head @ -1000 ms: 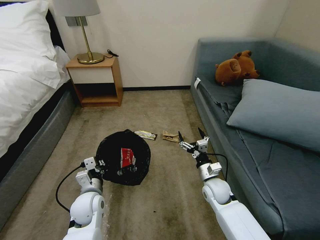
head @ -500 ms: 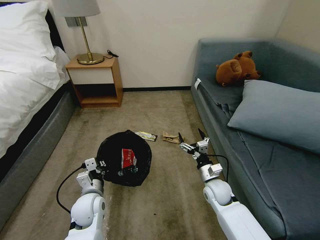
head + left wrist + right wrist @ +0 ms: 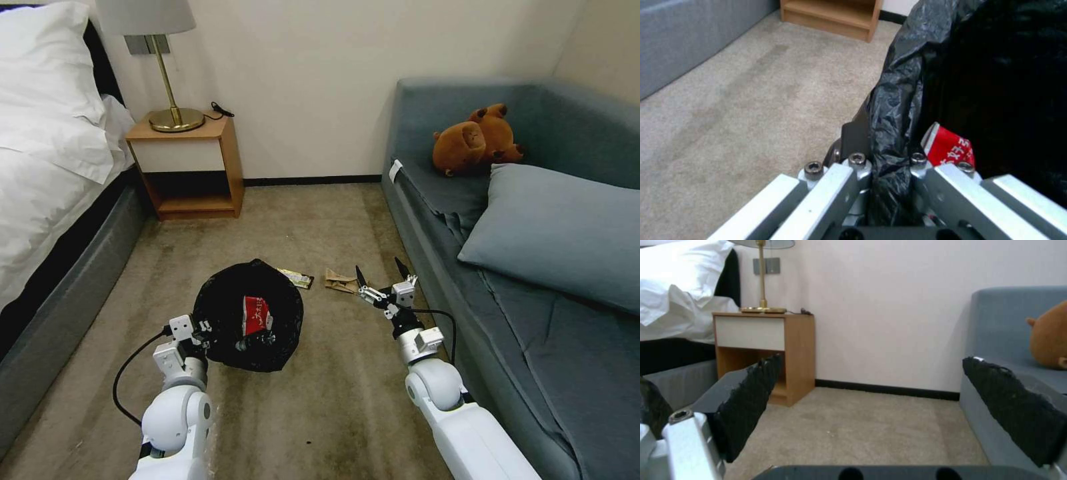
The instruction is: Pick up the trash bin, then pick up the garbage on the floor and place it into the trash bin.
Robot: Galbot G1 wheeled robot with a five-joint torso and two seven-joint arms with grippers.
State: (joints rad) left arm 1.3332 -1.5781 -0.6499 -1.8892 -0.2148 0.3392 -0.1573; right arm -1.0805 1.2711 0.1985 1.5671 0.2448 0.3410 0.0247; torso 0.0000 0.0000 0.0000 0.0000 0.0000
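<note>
Your left gripper [image 3: 200, 328] is clamped on the left rim of the trash bin [image 3: 248, 313], and in the left wrist view you can see its fingers [image 3: 857, 135] pinched shut on the crinkly black bag [image 3: 898, 100] where it folds over the edge. The bin sits over the carpet [image 3: 320, 400] between the bed [image 3: 47, 200] and the sofa [image 3: 533, 300], mouth facing up toward your head camera. I honestly can't say if it's off the floor or resting on it.

Inside you've got the red-white snack wrapper [image 3: 255, 315], long axis running roughly away from you, standing against the liner. Below it there's something that looks like the bottle [image 3: 257, 342], lying crosswise, but it's dark in there so take that loosely.

Two bits are on the floor just beyond the bin: the flat yellow-green wrapper [image 3: 297, 278], long axis angled toward the sofa, its near end tucked right at the bin's far rim, and the crumpled brown paper bag [image 3: 341, 282] just beside it on the sofa side.

Your right gripper [image 3: 381, 277] hangs near the paper bag, fingers spread wide with nothing between them, pointing toward the far wall and the nightstand [image 3: 773, 350].
</note>
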